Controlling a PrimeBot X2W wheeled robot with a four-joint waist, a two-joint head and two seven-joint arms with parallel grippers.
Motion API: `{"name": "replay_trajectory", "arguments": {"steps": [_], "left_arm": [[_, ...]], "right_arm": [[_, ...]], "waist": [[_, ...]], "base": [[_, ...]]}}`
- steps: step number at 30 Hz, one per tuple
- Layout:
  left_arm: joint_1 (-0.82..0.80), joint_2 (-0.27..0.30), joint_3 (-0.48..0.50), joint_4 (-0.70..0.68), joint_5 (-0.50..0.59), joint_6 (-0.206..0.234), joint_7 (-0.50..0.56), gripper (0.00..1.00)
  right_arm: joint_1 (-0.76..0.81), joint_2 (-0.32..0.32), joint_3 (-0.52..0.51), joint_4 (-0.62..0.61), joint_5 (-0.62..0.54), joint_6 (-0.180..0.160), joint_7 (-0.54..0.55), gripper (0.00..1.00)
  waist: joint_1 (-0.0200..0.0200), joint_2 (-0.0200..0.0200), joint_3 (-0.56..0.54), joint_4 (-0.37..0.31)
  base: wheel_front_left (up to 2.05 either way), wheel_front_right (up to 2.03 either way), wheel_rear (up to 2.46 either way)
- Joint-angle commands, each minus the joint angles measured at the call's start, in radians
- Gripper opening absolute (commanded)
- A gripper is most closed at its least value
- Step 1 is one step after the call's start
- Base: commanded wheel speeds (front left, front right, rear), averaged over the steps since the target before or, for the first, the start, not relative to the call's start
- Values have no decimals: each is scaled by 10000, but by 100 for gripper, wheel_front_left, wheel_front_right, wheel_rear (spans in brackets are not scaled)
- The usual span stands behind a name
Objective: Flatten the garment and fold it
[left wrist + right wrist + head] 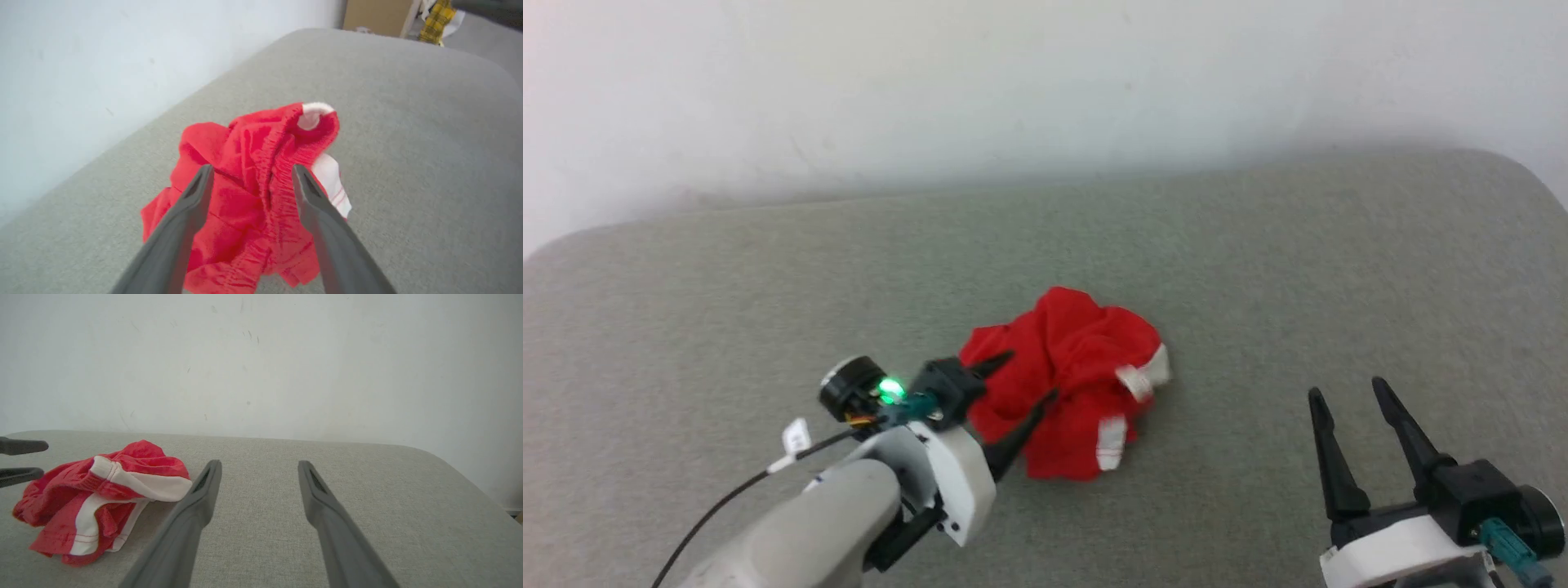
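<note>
The garment (1070, 359) lies crumpled in a heap on the grey fabric surface (1258, 245): bright red cloth with white stripe patches on its right side. My left gripper (1032, 374) hangs open over the heap's left part, fingers spread and holding nothing. In the left wrist view the gathered waistband of the garment (212, 143) runs between the spread fingers of my left gripper (252, 167). My right gripper (1346, 386) stands open at the lower right, well clear of the cloth. The right wrist view has the garment (135, 457) left of my right gripper (260, 462), with my left gripper (43, 459) at the left edge.
A pale wall (1045, 82) rises right behind the grey surface. The surface has rounded corners at far left and far right. A cardboard box (378, 16) and a yellow plaid cloth (439, 16) sit beyond its far end in the left wrist view.
</note>
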Motion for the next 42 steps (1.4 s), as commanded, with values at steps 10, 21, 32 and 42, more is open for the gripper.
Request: {"name": "replay_trajectory", "arguments": {"steps": [10, 21, 32, 42], "left_arm": [[2594, 1250, 2162, -2486, -1168, 3001, -910, 100], [6260, -37, 5269, -4686, -625, 4125, -1049, 100], [6799, -429, 5205, -4397, 640, 2588, -627, 100], [4569, -668, 3295, -4796, 1128, 1706, 3344, 100]], "right_arm": [[590, 29, 16, -230, -25, -21, -46, 100], [1072, 29, 2, -357, 50, -21, -46, 100], [947, 30, 157, -212, 108, -21, -46, 100], [508, 30, -43, -340, -117, -21, -46, 100]], "waist": [[0, 0, -1717, 1864], [0, 0, -1533, 2097], [0, 0, -1288, 1905], [0, 0, -39, 768]], "base": [[0, 0, 0], [0, 0, 0], [0, 0, 0], [0, 0, 0]]}}
